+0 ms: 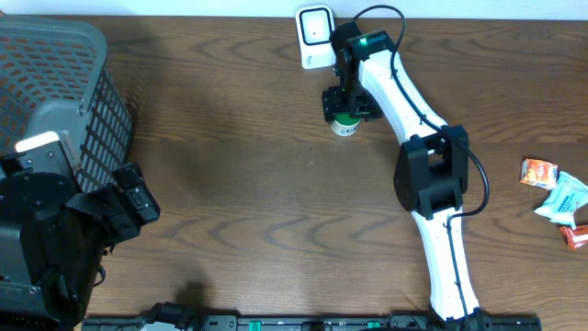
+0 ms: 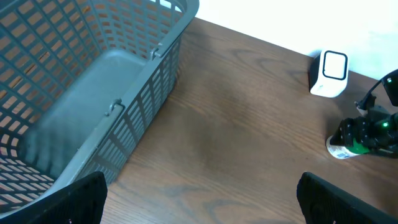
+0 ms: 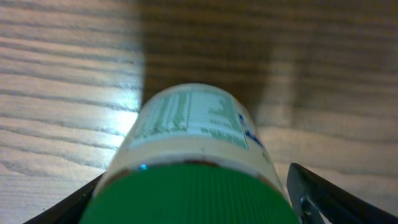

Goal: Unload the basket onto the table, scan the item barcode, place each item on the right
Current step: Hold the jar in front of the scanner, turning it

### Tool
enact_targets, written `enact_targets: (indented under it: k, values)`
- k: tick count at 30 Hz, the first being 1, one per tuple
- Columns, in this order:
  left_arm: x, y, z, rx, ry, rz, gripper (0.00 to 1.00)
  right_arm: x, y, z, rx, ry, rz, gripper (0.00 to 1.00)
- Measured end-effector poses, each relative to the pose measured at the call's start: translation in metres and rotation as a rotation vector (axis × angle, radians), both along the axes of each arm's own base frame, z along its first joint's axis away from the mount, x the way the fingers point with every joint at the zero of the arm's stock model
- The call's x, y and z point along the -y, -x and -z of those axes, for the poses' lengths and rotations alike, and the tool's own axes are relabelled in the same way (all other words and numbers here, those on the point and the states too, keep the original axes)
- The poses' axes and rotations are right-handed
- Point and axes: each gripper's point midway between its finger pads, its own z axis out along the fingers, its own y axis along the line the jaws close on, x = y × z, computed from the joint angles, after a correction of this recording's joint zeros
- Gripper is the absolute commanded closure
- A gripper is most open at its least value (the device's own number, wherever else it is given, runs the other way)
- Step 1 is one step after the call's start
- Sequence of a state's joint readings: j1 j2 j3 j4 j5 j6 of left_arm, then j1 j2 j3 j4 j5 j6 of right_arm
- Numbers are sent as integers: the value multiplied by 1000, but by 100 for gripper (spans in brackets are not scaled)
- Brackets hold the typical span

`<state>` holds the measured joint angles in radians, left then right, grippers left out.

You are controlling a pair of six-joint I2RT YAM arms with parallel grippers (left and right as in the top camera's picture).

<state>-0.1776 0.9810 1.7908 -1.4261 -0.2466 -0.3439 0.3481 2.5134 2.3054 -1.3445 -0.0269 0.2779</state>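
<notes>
Wooden table [image 1: 230, 184], bottle [image 3: 193, 152], label [image 3: 186, 118] print illegible

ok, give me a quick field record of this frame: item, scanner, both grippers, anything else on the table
item: green-capped bottle, on the table beside the scanner; upright or tilted unclear
scanner: white unit, at the far edge
right gripper: fingers either side of the bottle's cap; grip unclear
left gripper: open, empty, beside the basket
basket: grey mesh, left end of the table
other: snack packets, right edge
</notes>
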Motion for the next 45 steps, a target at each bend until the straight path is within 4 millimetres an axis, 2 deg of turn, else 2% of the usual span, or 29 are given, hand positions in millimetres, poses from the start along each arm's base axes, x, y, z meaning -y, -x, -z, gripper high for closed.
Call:
enact_targets:
  k: [7, 14, 23, 34, 39, 40, 41, 45]
  values:
    - [0, 0, 0, 0, 0, 0, 2, 3, 8, -3, -34, 11, 103, 15]
    - [0, 0, 0, 0, 0, 0, 2, -2, -6, -4, 18, -14, 171, 9]
    - [0, 0, 0, 0, 0, 0, 2, -4, -10, -4, 32, -23, 189, 11]
    - [0, 1, 1, -7, -1, 0, 2, -4, -7, 15, 23, -19, 188, 13]
    - [0, 1, 1, -7, -1, 0, 2, -5, -8, 18, 28, -20, 187, 22]
    - [0, 1, 1, -7, -1, 0, 2, -5, -8, 18, 29, -19, 187, 30]
    - [0, 1, 1, -7, -1, 0, 2, -5, -9, 18, 31, -19, 186, 35]
    - [0, 1, 1, -7, -1, 0, 2, -6, -10, 18, 35, -21, 184, 44]
